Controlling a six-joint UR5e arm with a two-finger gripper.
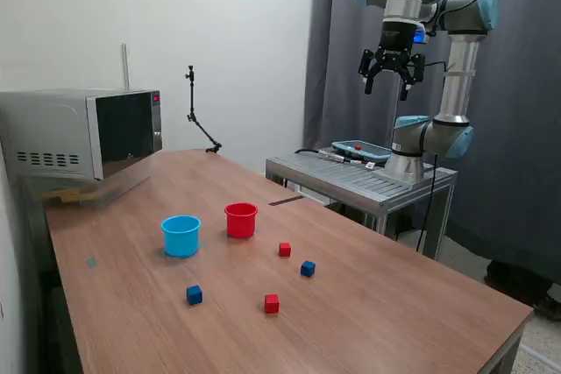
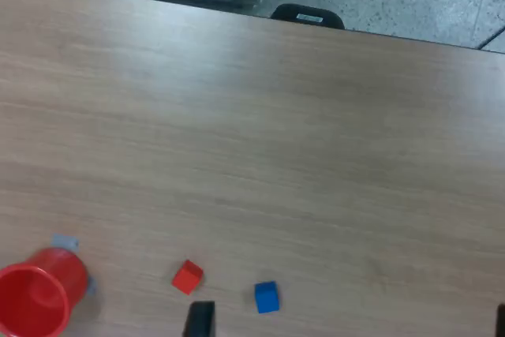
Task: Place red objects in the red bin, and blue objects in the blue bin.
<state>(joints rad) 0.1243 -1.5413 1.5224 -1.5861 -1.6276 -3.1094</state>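
Two red cubes point(image 1: 285, 250) point(image 1: 272, 304) and two dark blue cubes point(image 1: 308, 268) point(image 1: 194, 295) lie loose on the wooden table point(image 1: 394, 304). Behind them stand the red cup point(image 1: 241, 220) and, toward the exterior view's left, the light blue cup point(image 1: 181, 236). My gripper point(image 1: 387, 76) hangs high above the table's far side, open and empty. The wrist view looks down on the red cup point(image 2: 35, 293), one red cube point(image 2: 188, 276) and one blue cube point(image 2: 267, 296), with a dark fingertip point(image 2: 199, 321) at the frame edge.
A microwave point(image 1: 83, 133) stands on the table at the exterior view's left. A thin black stand point(image 1: 197, 116) rises at the table's back edge. The arm's base sits on a metal platform point(image 1: 359, 179) carrying a teach pendant point(image 1: 359, 150), in front of a dark curtain.
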